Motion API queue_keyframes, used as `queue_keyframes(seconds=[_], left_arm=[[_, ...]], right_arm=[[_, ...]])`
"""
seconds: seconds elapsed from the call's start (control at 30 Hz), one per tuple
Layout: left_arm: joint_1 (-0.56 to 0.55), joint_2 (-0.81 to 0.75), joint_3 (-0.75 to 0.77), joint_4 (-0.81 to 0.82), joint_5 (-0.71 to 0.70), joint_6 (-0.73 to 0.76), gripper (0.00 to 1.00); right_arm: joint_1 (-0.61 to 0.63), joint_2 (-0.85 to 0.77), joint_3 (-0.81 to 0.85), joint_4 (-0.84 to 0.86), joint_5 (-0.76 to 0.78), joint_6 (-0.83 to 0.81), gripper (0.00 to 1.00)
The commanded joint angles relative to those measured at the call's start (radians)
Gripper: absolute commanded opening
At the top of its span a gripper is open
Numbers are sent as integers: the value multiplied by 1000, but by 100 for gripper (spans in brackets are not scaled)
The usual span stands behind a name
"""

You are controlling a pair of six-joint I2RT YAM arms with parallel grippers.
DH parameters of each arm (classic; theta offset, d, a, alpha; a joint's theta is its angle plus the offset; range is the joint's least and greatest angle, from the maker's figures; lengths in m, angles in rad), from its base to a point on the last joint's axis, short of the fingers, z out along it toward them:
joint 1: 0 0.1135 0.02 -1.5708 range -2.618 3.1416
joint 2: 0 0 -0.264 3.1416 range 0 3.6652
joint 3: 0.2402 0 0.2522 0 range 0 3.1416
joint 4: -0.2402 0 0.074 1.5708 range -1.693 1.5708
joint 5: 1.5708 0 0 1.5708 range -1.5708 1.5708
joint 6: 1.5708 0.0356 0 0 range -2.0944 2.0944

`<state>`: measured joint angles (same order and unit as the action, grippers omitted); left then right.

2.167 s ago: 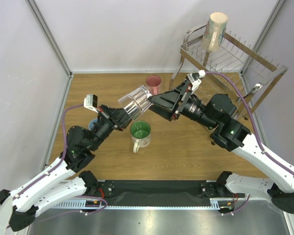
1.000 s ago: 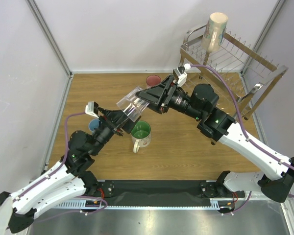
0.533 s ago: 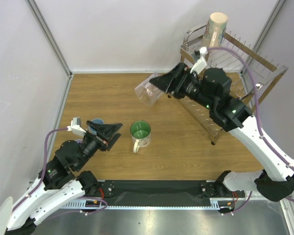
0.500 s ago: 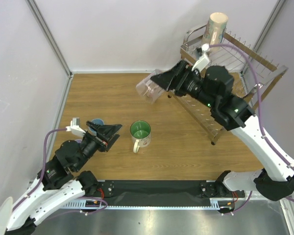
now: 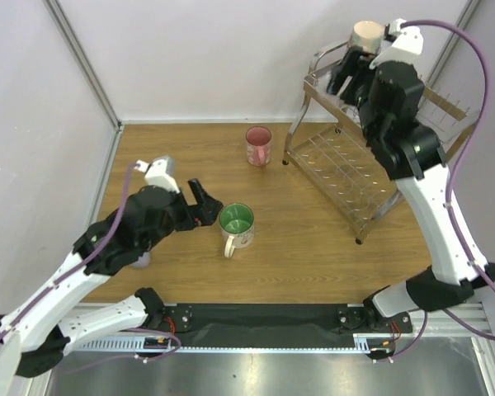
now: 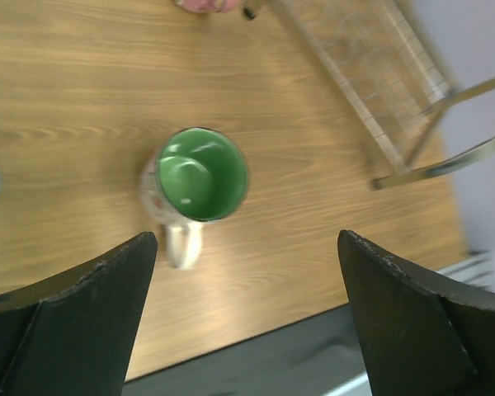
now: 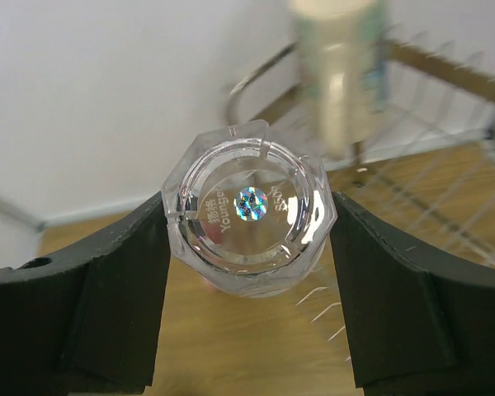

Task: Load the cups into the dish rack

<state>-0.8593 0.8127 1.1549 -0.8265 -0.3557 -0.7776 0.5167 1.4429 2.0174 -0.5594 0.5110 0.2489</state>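
Notably, right gripper (image 7: 249, 276) clamped the clear glass (image 7: 249, 206) at the table's (image 5: 313, 264) one o'clock; left gripper (image 6: 246, 307) jaws stood wide at nine.

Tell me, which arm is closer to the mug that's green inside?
Left. The left end effector hangs open just beside the mug; the right end effector is far off at the top of the dish rack, shut on the clear glass.
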Motion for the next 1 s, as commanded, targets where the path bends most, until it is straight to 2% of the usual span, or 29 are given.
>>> queue_keyframes(seconds=[0.0,0.17,0.27,0.43,0.57,0.7,0.83,0.97], left_arm=[[8,49,61,-72,-25,222,97],[52,66,83,-60,40,316,97],[98,49,95,-59,20,383,98],[192,46,98,-37,49,460,100],[236,75,178,-51,109,533,100],[243,86,224,-48,84,624,100],[249,98,305,-89,-8,681,100],[253,59,298,-51,-6,736,100]], right_arm=[[-125,51,78,59,69,-82,0],[-283,177,194,39,40,-74,0],[-320,208,217,39,43,-59,0],[-331,237,196,32,86,-98,0],[-353,238,176,7,80,-92,0],[-366,280,213,-40,95,-80,0],[-388,330,253,-80,54,-30,0],[-386,379,305,-106,35,-5,0]])
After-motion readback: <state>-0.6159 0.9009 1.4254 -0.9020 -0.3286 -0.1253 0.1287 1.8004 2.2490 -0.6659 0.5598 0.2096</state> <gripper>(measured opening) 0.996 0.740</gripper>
